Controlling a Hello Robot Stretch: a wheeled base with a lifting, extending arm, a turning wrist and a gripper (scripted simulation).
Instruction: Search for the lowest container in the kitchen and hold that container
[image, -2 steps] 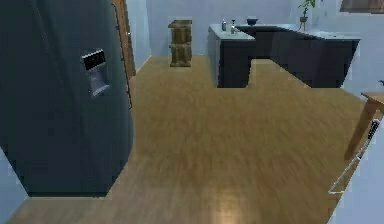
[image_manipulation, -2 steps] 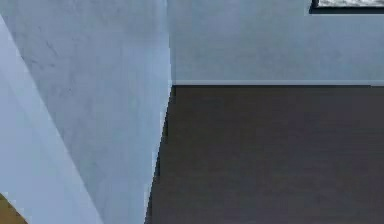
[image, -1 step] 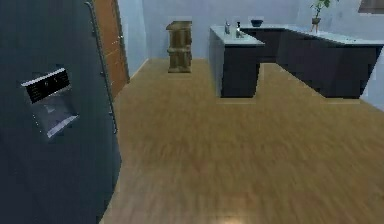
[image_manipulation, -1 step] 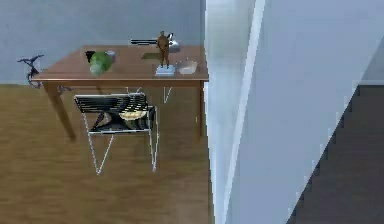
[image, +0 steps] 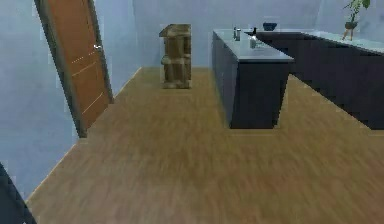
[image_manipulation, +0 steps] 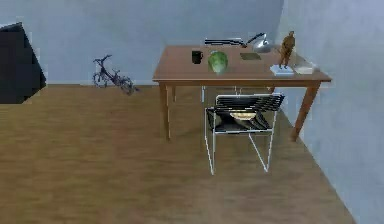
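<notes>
Ahead in the forward view, wood floor (image: 170, 160) runs to a kitchen corner. A dark island (image: 250, 95) with a pale top stands right of middle. A dark counter (image: 335, 75) runs along the wall behind it and down the view's right. Two or three small items (image: 252, 42) sit on the island top, too small to name. A dark bowl-like shape (image: 270, 27) sits on the far counter. A plant (image: 355, 15) is at the top right corner. The lowest container looks to be the pale round dish on the chair seat in the arm side view, lower than these blobs on the island and counter. A wooden shelf unit (image: 177, 57) stands against the far wall, left of the island and apart from it. A wooden door (image: 80, 60) is on the left wall.

Arm side view: a wooden table (image_manipulation: 180, 70) stands near the corner, with a wire-frame chair (image_manipulation: 243, 115) just in front of it. On the table are a dark cup (image_manipulation: 196, 57) and a green round thing (image_manipulation: 218, 61) just beside it, then a lamp (image_manipulation: 255, 42), a brown statuette (image_manipulation: 288, 48) and flat items (image_manipulation: 283, 69) near the right end. A small bicycle (image_manipulation: 112, 75) leans by the far wall, left of the table. A dark block (image_manipulation: 18, 62) is at the left edge; can't tell what it is.

State of the gripper jaws — cannot tell.
</notes>
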